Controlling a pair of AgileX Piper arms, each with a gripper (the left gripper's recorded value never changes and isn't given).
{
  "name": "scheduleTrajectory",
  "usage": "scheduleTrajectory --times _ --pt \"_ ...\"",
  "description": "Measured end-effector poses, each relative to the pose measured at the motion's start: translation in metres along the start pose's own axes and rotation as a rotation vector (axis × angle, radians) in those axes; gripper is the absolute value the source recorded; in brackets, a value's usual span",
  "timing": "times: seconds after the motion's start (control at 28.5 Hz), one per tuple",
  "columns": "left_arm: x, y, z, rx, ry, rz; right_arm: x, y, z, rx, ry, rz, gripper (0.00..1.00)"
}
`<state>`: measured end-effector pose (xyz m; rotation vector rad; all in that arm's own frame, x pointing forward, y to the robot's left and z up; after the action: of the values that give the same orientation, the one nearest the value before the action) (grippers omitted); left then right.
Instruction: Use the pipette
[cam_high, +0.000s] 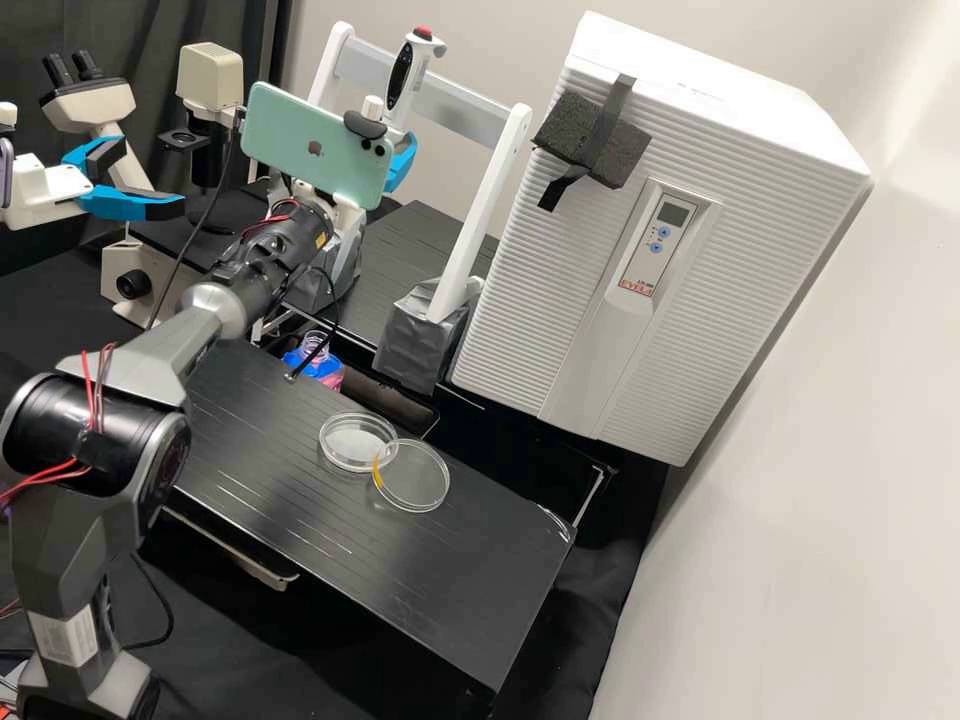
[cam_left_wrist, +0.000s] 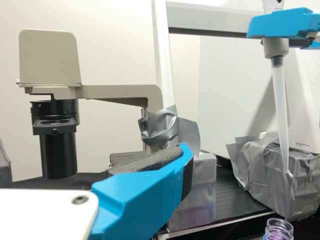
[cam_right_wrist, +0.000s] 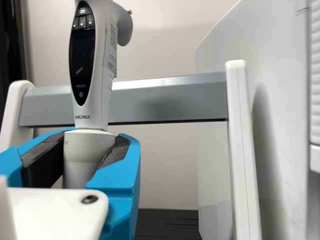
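Right gripper (cam_right_wrist: 82, 155) is clenched on the upright pipette (cam_right_wrist: 92, 65), tip down, and the purple vial (cam_high: 322, 370) sits at roughly seven o'clock below it in the high view, seemingly just off-line, while left gripper (cam_high: 135, 178) hangs released, well apart.

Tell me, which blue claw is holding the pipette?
The right gripper, by the white rack: its fingers clamp the pipette. The left gripper, near the microscope, is open and empty.
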<state>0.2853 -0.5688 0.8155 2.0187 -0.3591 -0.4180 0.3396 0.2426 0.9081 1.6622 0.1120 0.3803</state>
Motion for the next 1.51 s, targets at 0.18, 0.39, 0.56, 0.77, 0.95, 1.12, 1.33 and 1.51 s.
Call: scheduleTrajectory --times 0.18,0.39,0.56,0.77,0.95,1.12,1.33,1.51 --pt "0.0000 0.000 0.000 0.000 0.000 0.000 -0.013 -0.012 0.001 -0.002 -0.006 0.075 0.00" --pt "0.0000 0.000 0.000 0.000 0.000 0.000 -0.024 -0.023 0.003 -0.053 0.000 0.129 0.00" --pt "0.0028 -0.008 0.005 -0.007 -0.015 -0.025 -0.028 -0.029 0.007 -0.066 -0.007 0.119 0.00" --pt "0.0083 -0.031 0.024 0.016 -0.053 -0.107 -0.029 -0.031 0.008 -0.068 -0.009 0.117 0.00" --pt "0.0114 -0.055 0.037 0.034 -0.085 -0.176 -0.029 -0.031 0.008 -0.068 -0.009 0.117 0.00" --pt "0.0081 -0.072 0.041 0.048 -0.079 -0.228 -0.031 -0.035 0.006 -0.064 -0.001 0.117 0.00" --pt "0.0081 -0.081 0.039 0.034 -0.054 -0.254 -0.035 -0.044 0.009 -0.068 0.001 0.113 0.00" --pt "0.0075 -0.081 0.040 0.032 -0.054 -0.256 -0.035 -0.051 0.013 -0.073 -0.008 0.095 0.00"
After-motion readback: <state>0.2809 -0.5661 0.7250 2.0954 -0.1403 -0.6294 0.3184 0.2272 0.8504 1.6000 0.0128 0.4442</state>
